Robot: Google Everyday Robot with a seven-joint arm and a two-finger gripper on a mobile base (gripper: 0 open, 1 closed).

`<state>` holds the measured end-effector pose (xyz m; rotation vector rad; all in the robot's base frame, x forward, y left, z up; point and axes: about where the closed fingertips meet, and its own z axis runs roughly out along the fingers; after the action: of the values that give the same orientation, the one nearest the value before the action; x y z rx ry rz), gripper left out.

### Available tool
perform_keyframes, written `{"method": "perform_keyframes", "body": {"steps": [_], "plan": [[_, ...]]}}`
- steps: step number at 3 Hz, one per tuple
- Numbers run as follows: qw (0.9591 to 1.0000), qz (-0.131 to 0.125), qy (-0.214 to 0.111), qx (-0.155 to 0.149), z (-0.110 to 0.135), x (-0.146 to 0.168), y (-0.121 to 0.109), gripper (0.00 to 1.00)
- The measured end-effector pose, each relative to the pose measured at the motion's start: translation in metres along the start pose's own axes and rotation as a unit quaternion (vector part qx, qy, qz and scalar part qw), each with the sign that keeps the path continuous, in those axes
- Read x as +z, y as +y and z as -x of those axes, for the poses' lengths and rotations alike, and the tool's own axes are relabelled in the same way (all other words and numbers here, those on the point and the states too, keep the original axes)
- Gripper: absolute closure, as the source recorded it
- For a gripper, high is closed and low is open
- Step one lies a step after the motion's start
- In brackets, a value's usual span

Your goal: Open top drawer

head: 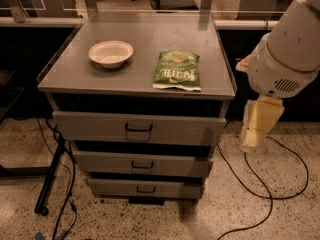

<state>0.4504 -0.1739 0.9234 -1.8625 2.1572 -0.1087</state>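
Shows the top drawer (90, 127) directly beneath the cabinet top (150, 44), which bears a bowl (111, 53) and a green snack bag (177, 70). Puts the gripper (259, 126) off to the right, hanging apart from the drawer; it is empty; cannot tell whether it is open or closed.
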Motion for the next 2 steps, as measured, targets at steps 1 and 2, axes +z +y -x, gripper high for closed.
{"method": "perform_keyframes", "body": {"steps": [1,2], "plan": [[1.0,0.0,0.0,0.0,0.0,0.0,0.0,0.0],[0.9998,0.015,0.004,-0.014,0.006,0.034,0.009,0.0]]}}
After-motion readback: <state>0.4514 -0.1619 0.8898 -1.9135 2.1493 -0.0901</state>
